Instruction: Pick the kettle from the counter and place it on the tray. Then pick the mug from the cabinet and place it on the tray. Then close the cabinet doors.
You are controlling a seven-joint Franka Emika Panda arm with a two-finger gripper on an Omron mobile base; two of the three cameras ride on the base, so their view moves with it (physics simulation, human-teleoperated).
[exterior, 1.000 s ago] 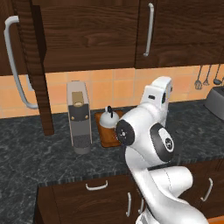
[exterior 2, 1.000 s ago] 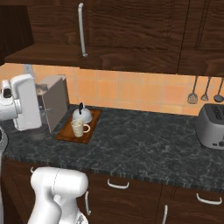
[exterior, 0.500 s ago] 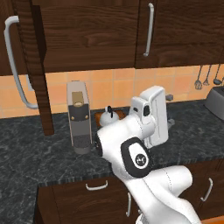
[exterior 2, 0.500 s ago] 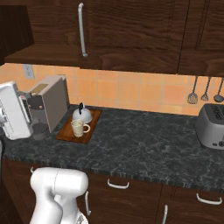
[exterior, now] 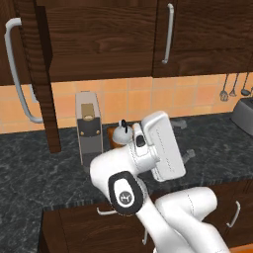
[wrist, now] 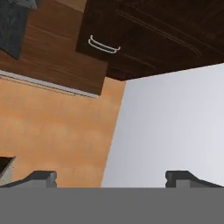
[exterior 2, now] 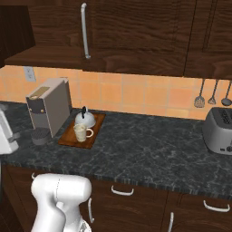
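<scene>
Jaws wide apart, holding nothing. Kettle (exterior 2: 84, 118) and mug (exterior 2: 81, 132) already on tray (exterior 2: 83, 132); left cabinet door (exterior: 35, 74) hanging open. Could clip coffee machine (exterior: 89, 127) or push tray while swinging toward that door.

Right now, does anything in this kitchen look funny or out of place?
One thing: the dark brown wall cabinet's door hangs open over the speckled counter. The silvery kettle and cream mug sit upright on the wooden tray.

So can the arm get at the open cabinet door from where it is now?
Probably yes: the open cabinet door hangs over the counter with free space around its handle, and the gripper is open and holds nothing.
</scene>
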